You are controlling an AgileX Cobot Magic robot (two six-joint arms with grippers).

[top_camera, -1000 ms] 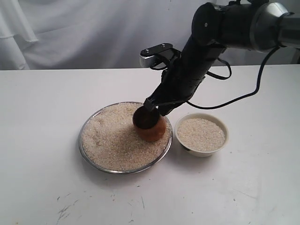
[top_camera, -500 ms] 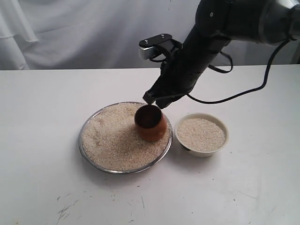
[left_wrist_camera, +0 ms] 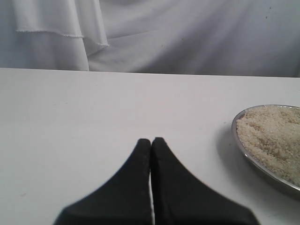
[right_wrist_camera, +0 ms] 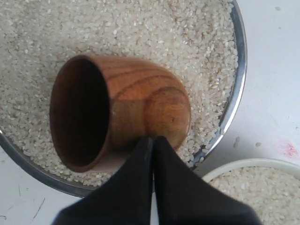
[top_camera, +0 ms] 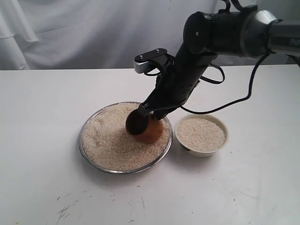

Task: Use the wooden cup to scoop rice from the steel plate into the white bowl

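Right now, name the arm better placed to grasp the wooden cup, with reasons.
Right. The right claw, shut, is at the wooden cup, tipped in the rice. The left claw hangs over table beside the steel plate.

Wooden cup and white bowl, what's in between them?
A little rice, the steel plate's rim, then a bare strip of table, clearest in the right wrist view.

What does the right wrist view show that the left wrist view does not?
Only the right wrist view: the reddish-brown wooden cup tipped on its side on pale rice grains, the cream-white round bowl's rim, the shut right pincer. Only the left: the shut left pincer, the white curtain. Both: the shiny round steel plate holding rice, the white table.
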